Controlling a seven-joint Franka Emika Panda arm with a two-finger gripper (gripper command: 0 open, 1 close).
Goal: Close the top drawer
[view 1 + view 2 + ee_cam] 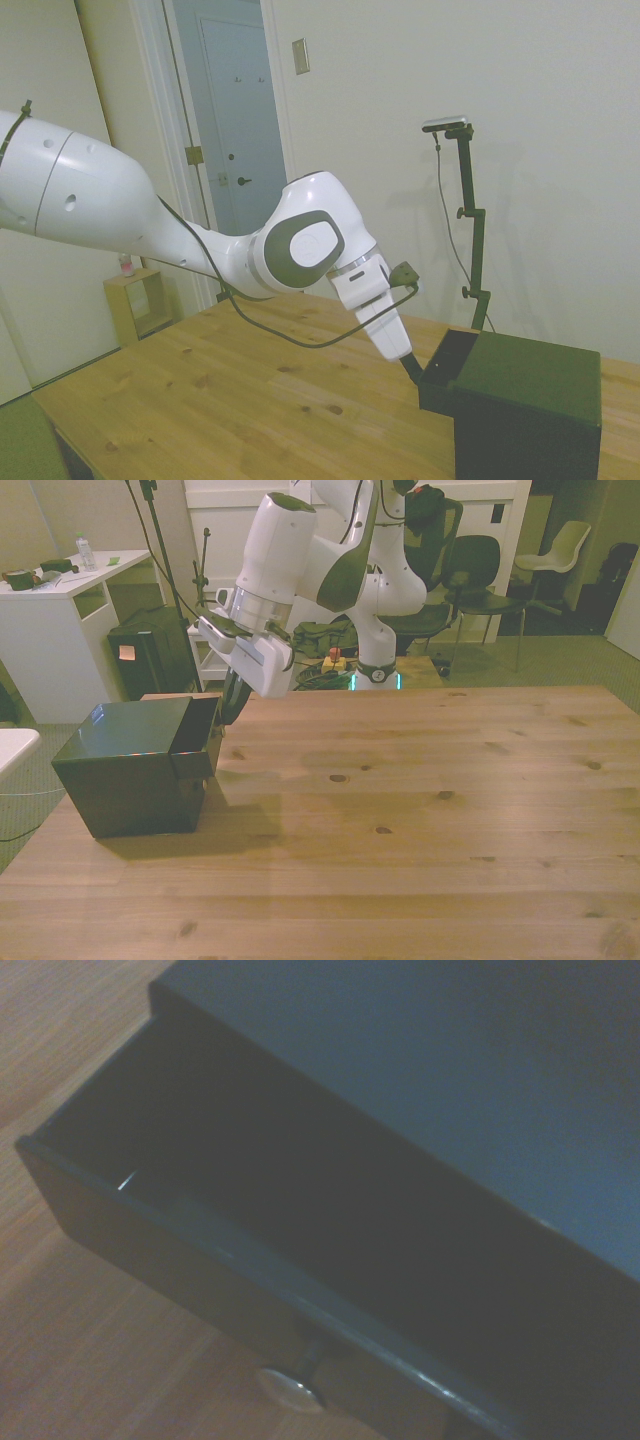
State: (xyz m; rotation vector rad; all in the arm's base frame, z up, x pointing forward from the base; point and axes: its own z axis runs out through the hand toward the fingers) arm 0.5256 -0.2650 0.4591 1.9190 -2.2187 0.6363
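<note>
One cabinet (125, 770) on the wooden table (420, 820): dark, cube-like, standing near the front view's left edge of the tabletop. One drawer visible in use, the top drawer (196, 738), which forms the uppermost layer of that cabinet. It stands partly pulled out, projecting from the cabinet toward the front view's right. In the side view the drawer (446, 370) juts out from the cabinet (530, 410) toward the arm.

Wrist view, close and dim: the drawer (250, 1290) is open, its cavity dark; nothing can be made out inside except one small pale glint near a corner, too small to identify. One rounded metallic knob (290, 1388) sits on the drawer front, on a short stem. The cabinet's flat top (440, 1090) overhangs the rear part of the cavity. Bare wood of the table (70, 1050) shows around the drawer.

One white arm, one gripper (232, 702). The gripper comes down at a slant to the drawer's projecting end; in the side view its dark tip (412, 369) meets the drawer front's upper corner. Fingers dark against the dark drawer in both outer views: whether they are spread or pressed together cannot be told, nor whether they actually touch the front.

Drawer count: only the top one shows as a separate layer.
</note>
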